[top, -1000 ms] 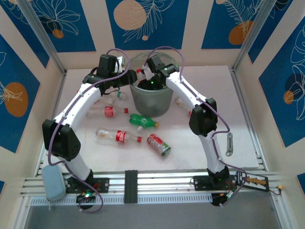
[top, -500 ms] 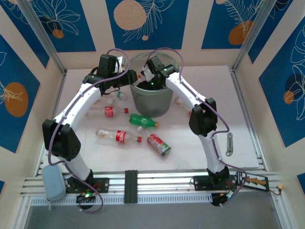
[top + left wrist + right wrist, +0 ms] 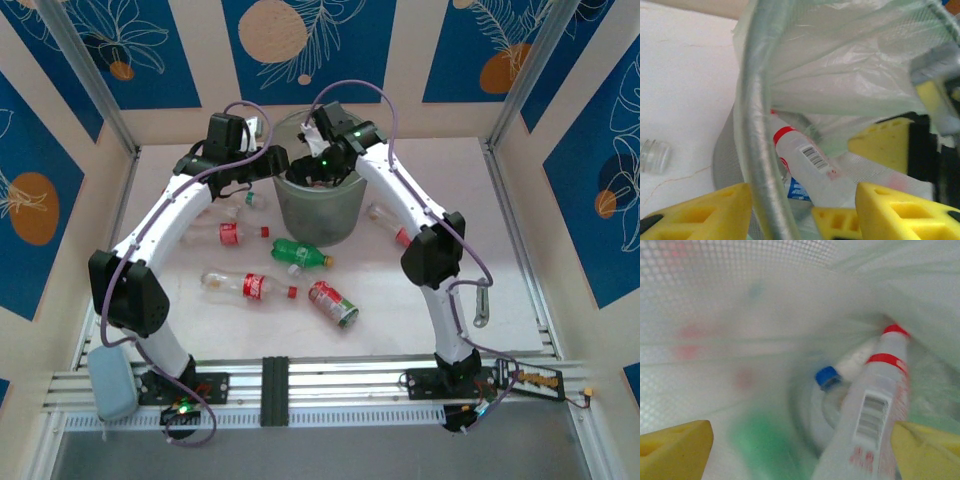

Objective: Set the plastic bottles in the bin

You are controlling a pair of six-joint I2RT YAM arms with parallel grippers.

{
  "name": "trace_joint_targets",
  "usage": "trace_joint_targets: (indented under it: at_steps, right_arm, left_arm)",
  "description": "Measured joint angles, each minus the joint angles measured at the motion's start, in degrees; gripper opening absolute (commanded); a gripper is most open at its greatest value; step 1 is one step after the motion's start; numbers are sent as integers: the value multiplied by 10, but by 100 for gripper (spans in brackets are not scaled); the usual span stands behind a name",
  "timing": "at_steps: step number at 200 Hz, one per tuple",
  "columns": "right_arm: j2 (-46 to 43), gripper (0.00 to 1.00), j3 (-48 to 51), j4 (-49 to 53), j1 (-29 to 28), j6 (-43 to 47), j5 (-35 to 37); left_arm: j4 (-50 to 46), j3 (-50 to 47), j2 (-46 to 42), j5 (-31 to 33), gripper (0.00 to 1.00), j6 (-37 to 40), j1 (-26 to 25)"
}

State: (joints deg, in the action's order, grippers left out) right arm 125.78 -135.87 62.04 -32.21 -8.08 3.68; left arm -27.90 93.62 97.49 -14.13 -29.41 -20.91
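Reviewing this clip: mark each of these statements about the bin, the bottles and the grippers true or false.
1. The right gripper hangs open inside the bin. True.
2. The green bottle stands upright. False: it lies on its side on the table, in front of the bin.
3. The left gripper straddles the bin's rim. True.
4. Every bottle is already in the bin. False: several, like the red-labelled bottle, lie on the table.
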Motion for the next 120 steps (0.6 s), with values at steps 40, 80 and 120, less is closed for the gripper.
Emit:
trace_joint_targets:
  at_steps: [40,80,120]
  right_arm:
    - [-108,93,2,6,-3,4,6]
    - [-177,93,-40,24,0,4,10]
    - [-204,93,16,32,54,1,29]
  left_arm:
    - [-4,1,3,2,57,4,0]
    - [-4,1,3,2,57,4,0]
    - [-4,1,3,2,57,4,0]
